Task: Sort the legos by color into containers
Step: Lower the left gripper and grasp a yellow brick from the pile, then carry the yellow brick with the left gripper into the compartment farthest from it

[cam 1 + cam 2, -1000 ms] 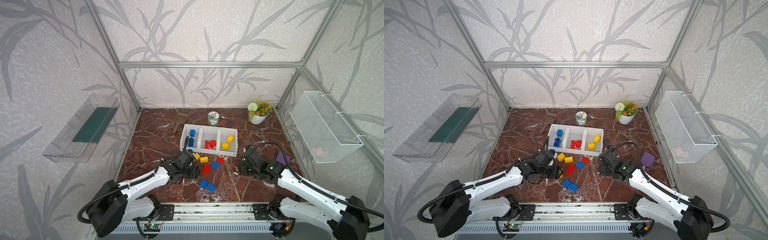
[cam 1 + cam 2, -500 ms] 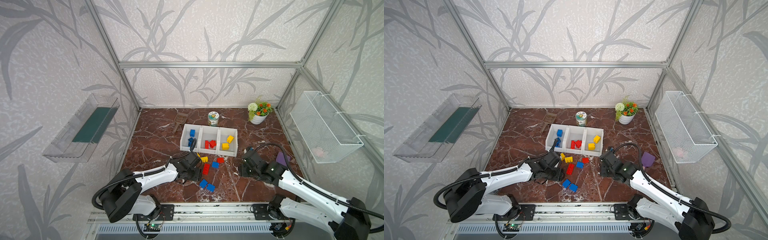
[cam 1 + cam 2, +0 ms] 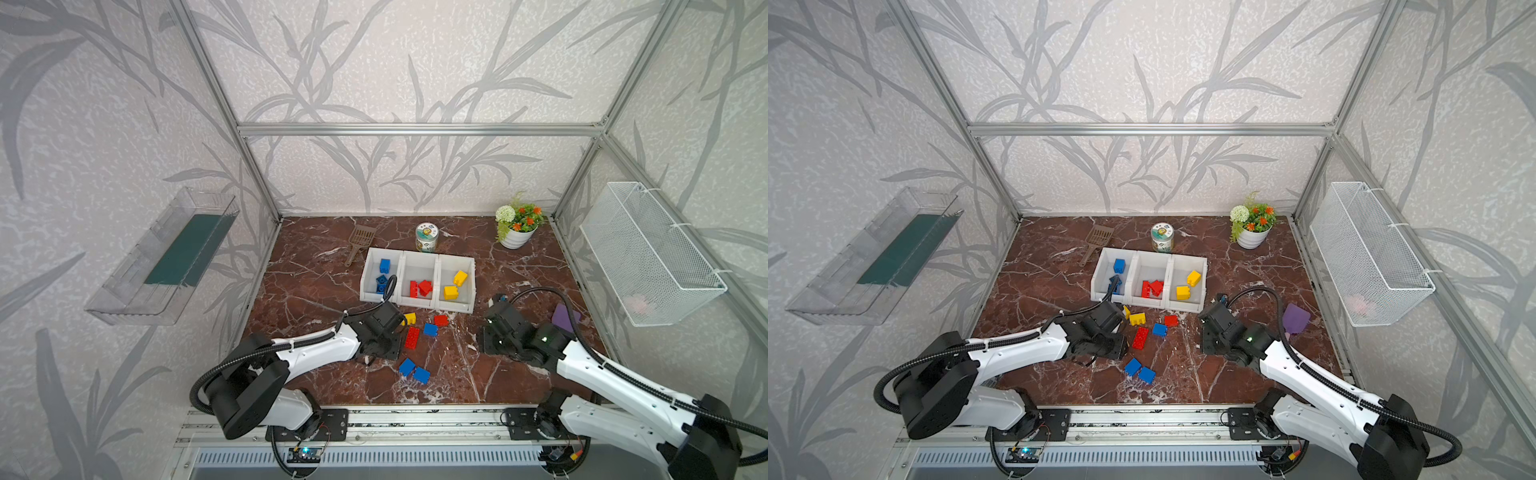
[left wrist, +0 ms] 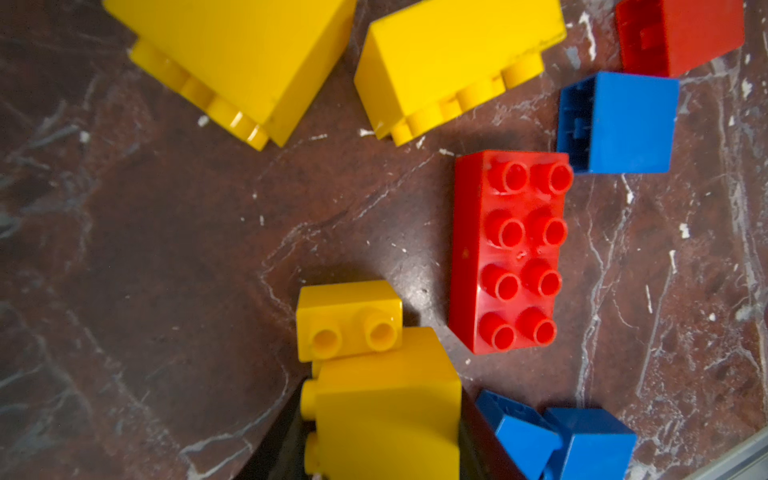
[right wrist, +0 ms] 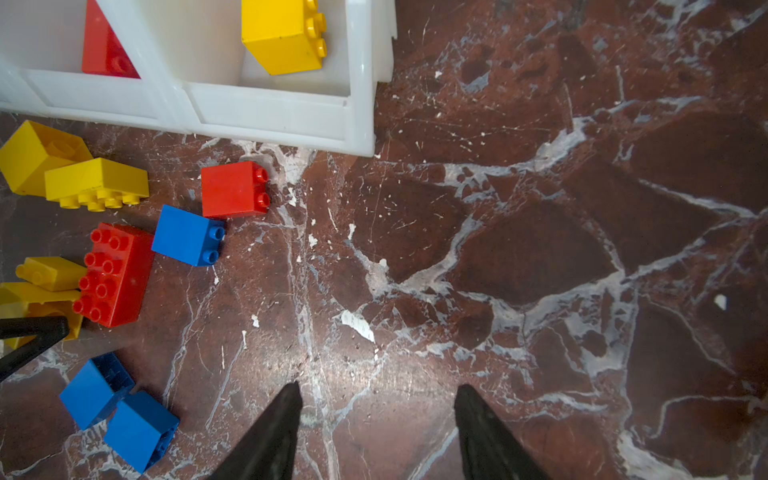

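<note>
My left gripper [image 4: 380, 411] is shut on a yellow lego [image 4: 386, 432], low over the marble floor; a small yellow lego [image 4: 349, 320] touches its front. Beside them lie a long red lego [image 4: 507, 249], a blue one [image 4: 619, 124], a small red one [image 3: 441, 320] and two more yellow ones [image 4: 449, 62]. Two blue legos [image 3: 413, 370] lie nearer the front. The white containers [image 3: 417, 302] hold blue, red and yellow legos, left to right. My right gripper [image 5: 378, 390] hangs open over bare floor, right of the pile.
A purple block [image 3: 565, 318] lies right of my right arm. A jar [image 3: 427, 237], a flower pot [image 3: 515, 239] and a brown scoop [image 3: 359, 241] stand behind the containers. A wire basket [image 3: 648, 253] and a clear tray [image 3: 166, 257] hang on the side walls.
My left gripper has dropped lower over the yellow legos and its jaws have closed in onto one of them. My right arm has barely moved.
</note>
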Controlling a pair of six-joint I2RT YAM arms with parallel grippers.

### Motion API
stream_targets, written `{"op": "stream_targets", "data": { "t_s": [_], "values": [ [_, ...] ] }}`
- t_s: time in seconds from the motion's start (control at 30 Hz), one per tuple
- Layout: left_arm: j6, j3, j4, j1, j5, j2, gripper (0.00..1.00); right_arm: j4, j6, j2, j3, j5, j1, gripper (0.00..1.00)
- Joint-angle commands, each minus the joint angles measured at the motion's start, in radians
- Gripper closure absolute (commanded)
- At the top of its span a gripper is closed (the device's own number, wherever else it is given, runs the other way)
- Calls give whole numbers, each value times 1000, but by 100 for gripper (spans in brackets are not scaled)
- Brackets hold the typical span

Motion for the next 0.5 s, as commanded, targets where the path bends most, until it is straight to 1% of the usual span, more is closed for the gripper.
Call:
{"op": "stream_targets", "data": {
  "t_s": [0.0,0.07,0.13,0.2,0.33,0.47],
  "values": [
    [38,58,-43,-1,-37,-33,62,-14,12,-15,-11,7,8,40],
    [66,100,-65,0,-55,-42,62,-19,11,-17,-8,8,8,40],
    [69,150,-104,1,-114,-48,63,-25,12,-20,-6,11,9,40],
    [101,196,-98,3,-158,-51,63,-29,13,-26,-6,15,9,40],
    [181,295,-54,9,-141,-10,63,-34,16,-38,-6,20,11,40],
    [247,466,-62,10,-85,123,63,-46,24,-58,-10,28,11,40]
  ]
}}
